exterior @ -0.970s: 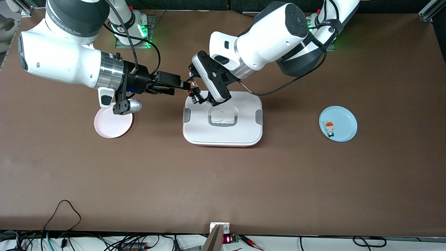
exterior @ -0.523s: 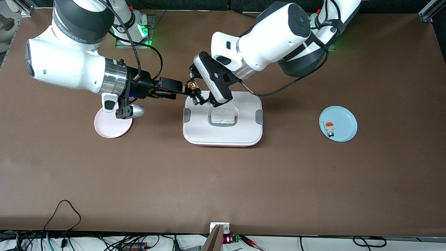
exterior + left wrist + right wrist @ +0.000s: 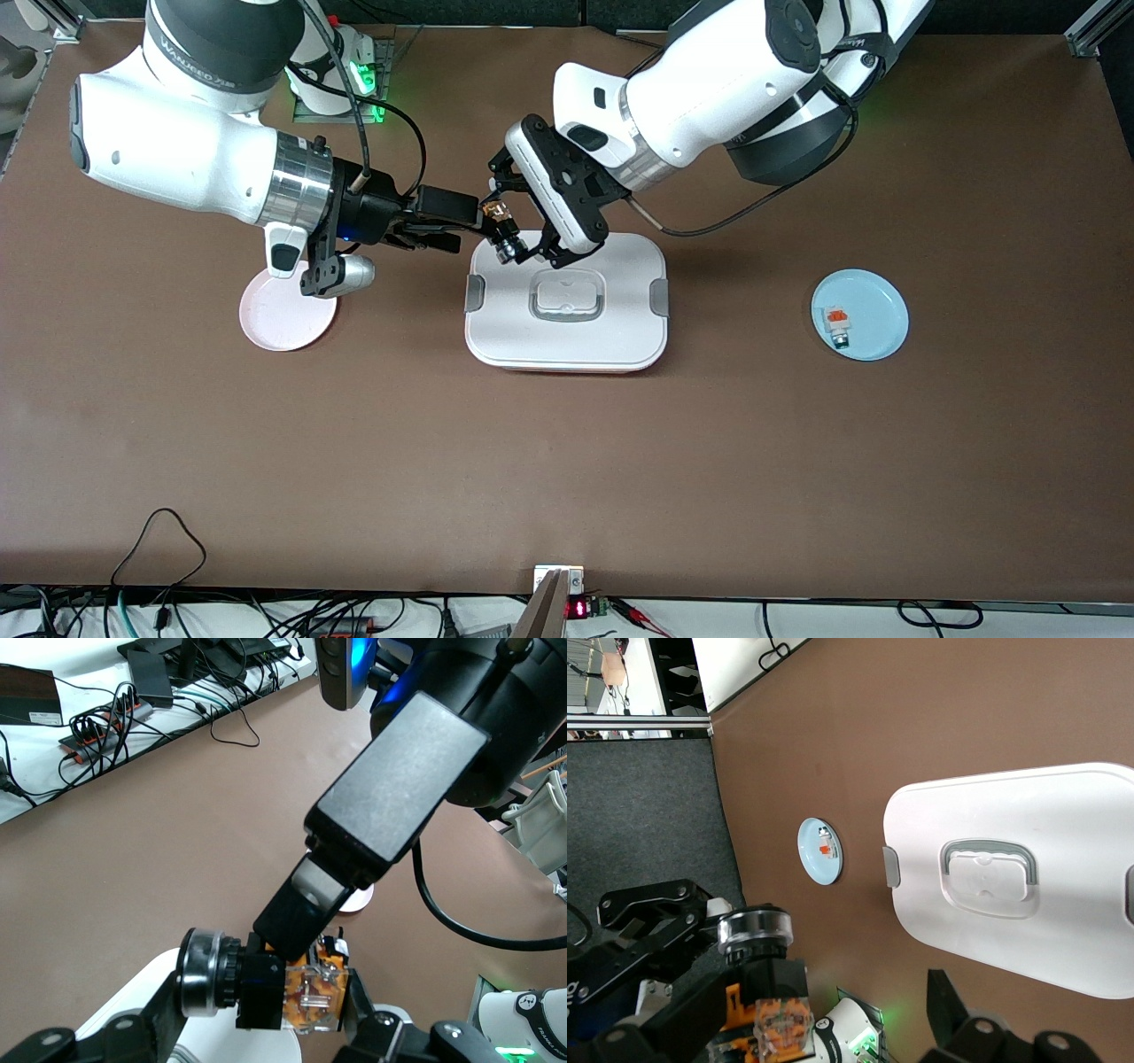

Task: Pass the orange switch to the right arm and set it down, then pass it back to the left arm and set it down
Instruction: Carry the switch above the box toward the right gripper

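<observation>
The orange switch point(image 3: 501, 231), a small black cylinder with a metal ring and an orange end, hangs above a corner of the white box point(image 3: 567, 341). My left gripper point(image 3: 512, 241) is shut on it, and in the left wrist view the switch point(image 3: 270, 983) lies crosswise between the fingers point(image 3: 376, 1028). My right gripper point(image 3: 469, 224) is open and level with the switch's orange end. One of its fingers point(image 3: 306, 908) lies along the orange part. In the right wrist view the switch point(image 3: 766, 988) shows beside one finger, and the other finger point(image 3: 946, 1005) stands well apart.
The box point(image 3: 1081, 815) has grey side latches and a recessed handle. A pink plate point(image 3: 285, 323) lies under the right arm's wrist. On the left arm's side, a blue plate point(image 3: 879, 301) carries a small white-grey block with an orange top point(image 3: 836, 322).
The right gripper has moved in toward the switch, still open. The left gripper has shifted slightly toward the robots' bases with the switch in it.
</observation>
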### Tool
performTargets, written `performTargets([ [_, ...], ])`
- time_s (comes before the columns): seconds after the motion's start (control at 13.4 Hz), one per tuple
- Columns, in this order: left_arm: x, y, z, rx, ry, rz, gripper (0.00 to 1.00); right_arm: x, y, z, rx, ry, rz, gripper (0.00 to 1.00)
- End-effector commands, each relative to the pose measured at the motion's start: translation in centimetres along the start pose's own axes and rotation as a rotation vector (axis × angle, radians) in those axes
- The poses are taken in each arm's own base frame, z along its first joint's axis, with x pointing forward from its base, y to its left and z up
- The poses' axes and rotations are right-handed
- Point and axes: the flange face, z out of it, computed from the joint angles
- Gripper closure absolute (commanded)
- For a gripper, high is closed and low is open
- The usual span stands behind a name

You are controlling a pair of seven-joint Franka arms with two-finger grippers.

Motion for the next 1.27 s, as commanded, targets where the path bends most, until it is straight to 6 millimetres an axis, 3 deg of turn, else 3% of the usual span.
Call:
performTargets([
  [0.0, 0.8, 0.9, -1.9, -0.024, 0.036, 0.004, 0.89, 0.0, -0.3, 0.5, -0.007, -0.003, 0.008, 0.0],
  [0.67, 0.7, 0.9, -1.8, -0.024, 0.034, 0.002, 0.89, 0.1, -0.4, -0.3, -0.002, 0.006, 0.01, 0.0],
  [1.19, 0.7, 0.8, -1.9, -0.023, 0.034, 0.001, 0.89, 0.5, -0.3, -2.6, 0.024, 0.005, 0.024, 0.0],
])
